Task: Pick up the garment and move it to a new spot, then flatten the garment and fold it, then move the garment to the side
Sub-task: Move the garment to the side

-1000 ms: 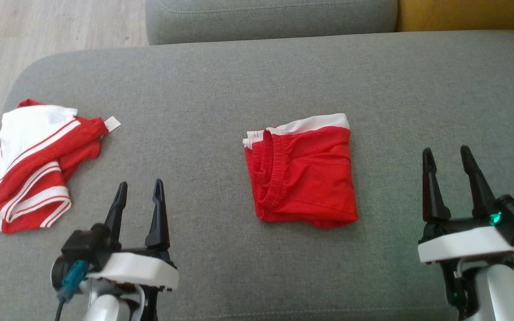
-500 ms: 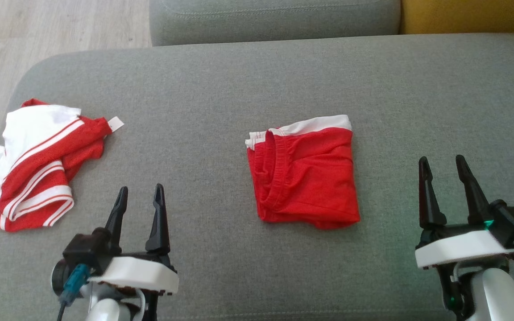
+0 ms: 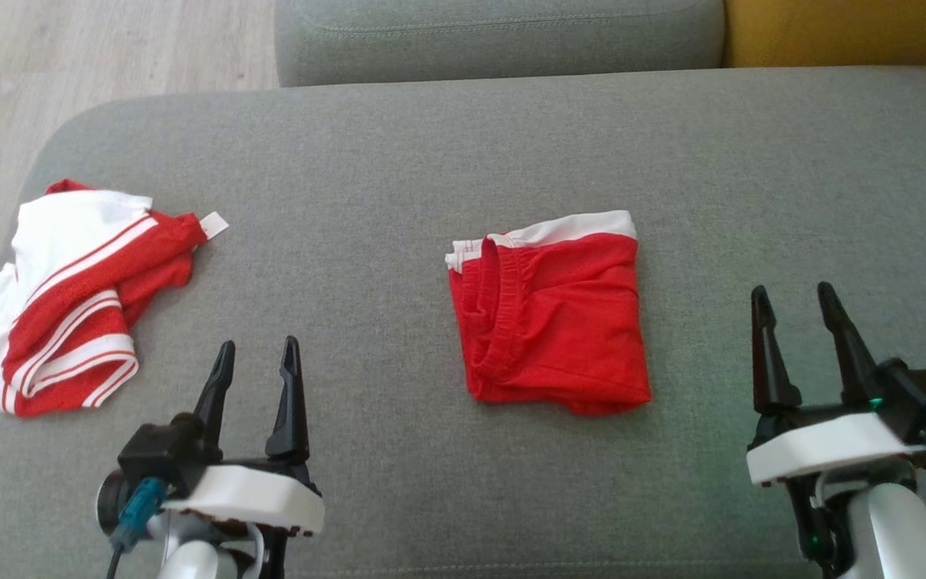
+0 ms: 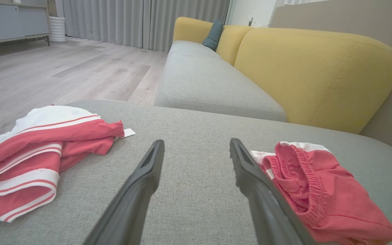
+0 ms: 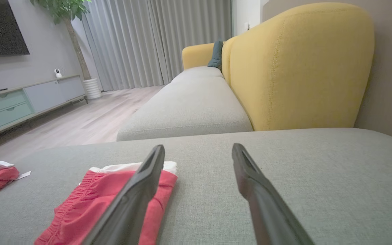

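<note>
Floppy, light shorts (image 3: 551, 318) — we'd pinch all layers at an edge; left gripper (image 3: 259, 344) and right gripper (image 3: 791, 289) flank them, spread, empty.

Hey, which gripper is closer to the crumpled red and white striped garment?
Left. The left gripper is just right of the striped garment, open; the right gripper is far across the couch, beyond the folded red shorts.
</note>
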`<state>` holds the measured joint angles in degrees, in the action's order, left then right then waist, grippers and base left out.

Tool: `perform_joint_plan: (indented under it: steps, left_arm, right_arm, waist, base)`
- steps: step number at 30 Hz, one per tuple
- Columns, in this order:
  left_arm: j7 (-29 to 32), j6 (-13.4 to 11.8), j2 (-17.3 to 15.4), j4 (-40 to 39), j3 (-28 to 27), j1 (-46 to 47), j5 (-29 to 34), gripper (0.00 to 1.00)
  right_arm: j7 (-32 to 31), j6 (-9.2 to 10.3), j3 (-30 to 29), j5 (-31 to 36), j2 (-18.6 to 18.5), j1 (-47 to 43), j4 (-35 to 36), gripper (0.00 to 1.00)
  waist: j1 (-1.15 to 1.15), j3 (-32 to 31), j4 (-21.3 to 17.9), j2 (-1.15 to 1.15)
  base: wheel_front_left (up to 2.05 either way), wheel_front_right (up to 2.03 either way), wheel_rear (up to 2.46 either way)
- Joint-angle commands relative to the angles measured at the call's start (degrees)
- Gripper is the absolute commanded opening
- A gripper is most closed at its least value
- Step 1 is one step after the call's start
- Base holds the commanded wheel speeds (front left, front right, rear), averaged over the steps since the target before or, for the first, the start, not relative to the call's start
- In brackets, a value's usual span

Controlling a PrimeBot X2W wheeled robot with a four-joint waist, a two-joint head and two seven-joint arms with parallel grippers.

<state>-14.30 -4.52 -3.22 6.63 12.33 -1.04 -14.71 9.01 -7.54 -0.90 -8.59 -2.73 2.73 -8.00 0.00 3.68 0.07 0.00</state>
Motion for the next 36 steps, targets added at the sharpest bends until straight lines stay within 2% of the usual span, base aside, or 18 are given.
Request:
perform_joint_plan:
  steps: [1,4,7,8,10,18,23,29,30,31,32,33,34,36]
  left_arm:
    - [-0.70,-0.14,0.23,-1.67,-1.57,1.35,0.11,1.00]
    - [-0.70,-0.18,0.24,-1.84,-1.37,1.60,0.18,1.00]
    - [-0.70,-0.22,0.26,-2.23,-1.09,2.08,0.26,1.00]
    - [-0.70,-0.22,0.26,-2.23,-1.09,2.08,0.26,1.00]
    - [-0.70,-0.22,0.27,-2.56,-0.84,2.54,0.26,1.00]
    - [-0.70,-0.31,0.32,-3.57,0.59,4.36,-0.79,1.00]
    - [-0.70,-0.93,0.33,-3.73,1.60,5.60,-1.88,1.00]
    - [-0.70,-1.05,0.34,-3.73,1.81,6.51,-1.98,1.00]
    - [-0.70,-1.04,0.34,-3.77,1.80,6.59,-1.96,1.00]
    - [-0.70,-1.05,0.34,-3.82,1.77,6.67,-1.92,1.00]
    - [-0.70,-1.06,0.34,-3.87,1.71,6.73,-1.85,1.00]
    - [-0.70,-1.07,0.34,-3.93,1.62,6.81,-1.75,1.00]
    - [-0.70,-1.04,0.34,-3.96,1.53,6.86,-1.58,1.00]
    - [-0.70,-1.01,0.34,-4.23,1.39,6.89,-1.12,1.00]
  right_arm:
    - [-1.33,0.05,1.28,0.55,-0.15,2.02,1.79,1.00]
    - [-5.26,0.05,1.38,1.51,-0.15,3.27,1.99,1.00]
    - [-11.74,0.05,1.49,1.44,-0.15,5.28,1.92,1.00]
    - [-11.74,0.05,1.49,1.44,-0.15,5.28,1.92,1.00]
    - [-16.80,0.05,1.69,1.87,-0.15,6.94,1.83,1.00]
    - [-33.60,0.05,4.46,-5.11,-3.04,13.15,-1.62,1.00]
    - [-38.79,0.05,4.75,-9.22,-3.87,16.63,-5.69,1.00]
    - [-41.90,0.05,5.18,-11.80,-3.65,19.13,-10.71,1.00]
    - [-42.26,0.05,5.39,-12.24,-3.63,19.47,-11.38,0.67]
    - [-42.53,0.05,5.61,-12.56,-3.66,19.77,-11.95,0.46]
    - [-42.58,0.05,5.86,-12.79,-3.78,20.08,-12.34,0.36]
    - [-42.40,0.05,6.05,-12.88,-4.03,20.44,-12.64,0.15]
    - [-41.89,0.05,6.18,-12.79,-4.35,20.85,-12.83,0.00]
    - [-40.02,0.05,6.15,-12.58,-4.94,21.92,-12.87,0.00]
  waist:
    - [0.00,0.09,0.19,0.00]
    - [0.00,0.53,0.49,0.00]
    - [0.00,1.28,0.91,0.00]
    - [0.00,1.28,0.91,0.00]
    - [0.00,1.96,1.31,0.00]
    - [0.00,5.47,3.90,0.00]
    - [0.00,7.60,6.21,0.00]
    - [0.00,8.93,7.76,0.00]
    - [0.00,9.11,7.88,0.00]
    - [0.00,9.30,7.93,0.00]
    - [0.00,9.53,7.92,0.00]
    - [0.00,9.78,7.82,0.00]
    - [0.00,10.00,7.63,0.00]
    - [0.00,10.49,6.79,0.00]
  base:
    - [0.00,0.00,0.00]
    - [0.00,0.00,0.00]
    - [0.00,0.00,0.00]
    - [0.00,0.00,0.00]
    - [0.00,0.00,0.00]
    - [0.00,0.00,0.00]
    - [0.00,0.00,0.00]
    - [0.00,0.00,0.00]
    - [0.00,0.00,0.00]
    - [0.00,0.00,0.00]
    - [0.00,0.00,0.00]
    - [0.00,0.00,0.00]
    - [0.00,0.00,0.00]
    - [0.00,0.00,0.00]
